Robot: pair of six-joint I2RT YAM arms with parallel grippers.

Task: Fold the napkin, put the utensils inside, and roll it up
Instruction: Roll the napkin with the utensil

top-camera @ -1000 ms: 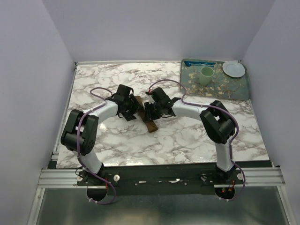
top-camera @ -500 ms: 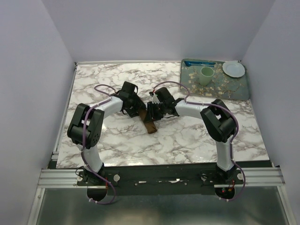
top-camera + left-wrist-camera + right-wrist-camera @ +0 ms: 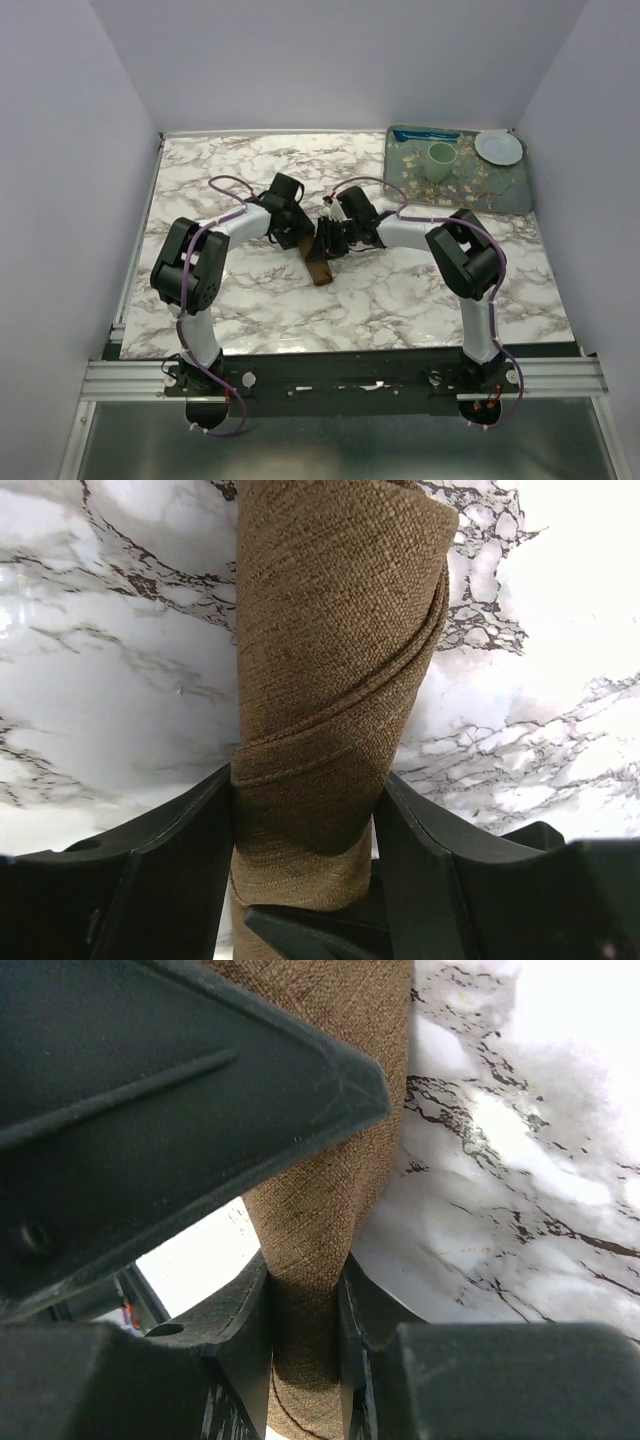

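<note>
The left pincer [image 3: 305, 792] has swung in and narrowed onto the rolled napkin [image 3: 335, 630], now squeezed between its fingers, while the right pincer [image 3: 300, 1295] pinches the same roll, so rolling looks nearly done; no spoon shows.

Black-and-white left arm [image 3: 235, 225]: elbow raised at near left, forearm reaching forward and inward over marble-patterned counter [image 3: 400, 300]. Black-and-white right arm [image 3: 405, 232]: mirrored, elbow raised at right, forearm angled inward-left. Wrists close together mid-counter, both pitched down. Black left gripper [image 3: 305, 815]: jaws moderately apart, inner faces pressed against both sides of rolled brown cloth napkin [image 3: 340, 630]. Black right gripper [image 3: 300, 1310]: jaws narrower, pinching same roll from both sides.
</note>
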